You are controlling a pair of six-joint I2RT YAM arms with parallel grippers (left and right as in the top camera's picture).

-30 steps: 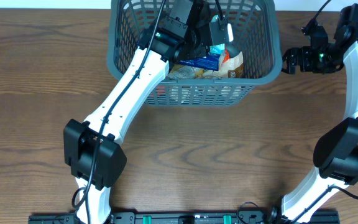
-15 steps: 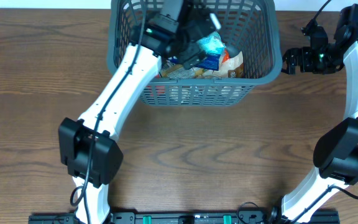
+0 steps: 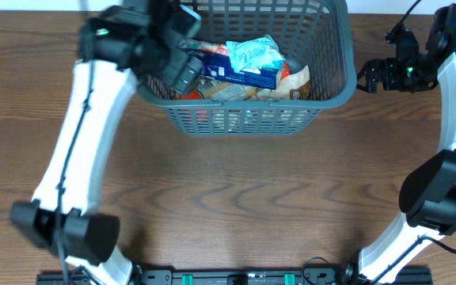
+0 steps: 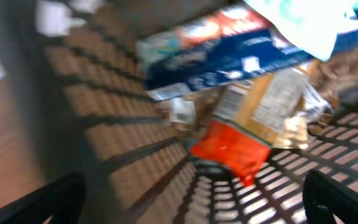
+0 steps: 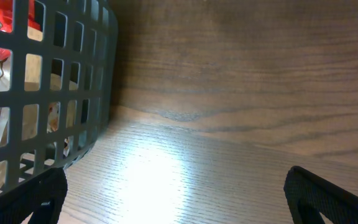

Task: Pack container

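Note:
The container (image 3: 244, 120), a dark grey slotted basket, stands at the table's back centre. Inside lie a light blue bag (image 3: 252, 54) on top of a blue box (image 3: 248, 77), a tan packet (image 3: 295, 79) and a red packet (image 3: 200, 115). My left gripper (image 3: 187, 63) hovers open and empty at the basket's left wall. The blurred left wrist view shows my left gripper (image 4: 191, 205) over the blue box (image 4: 229, 56) and an orange-red packet (image 4: 232, 146). My right gripper (image 3: 370, 77) stands open just right of the basket; in its wrist view the right gripper (image 5: 179, 196) spans bare wood beside the container (image 5: 48, 93).
Brown wooden table (image 3: 236, 206) extends in front of and to both sides of the basket. Both arm bases sit at the near edge, the right one (image 3: 438, 198) close to the table's right side.
My left gripper opened, dropped the light blue bag onto the pile and swung out to the left over the basket's left wall. The right arm has not moved.

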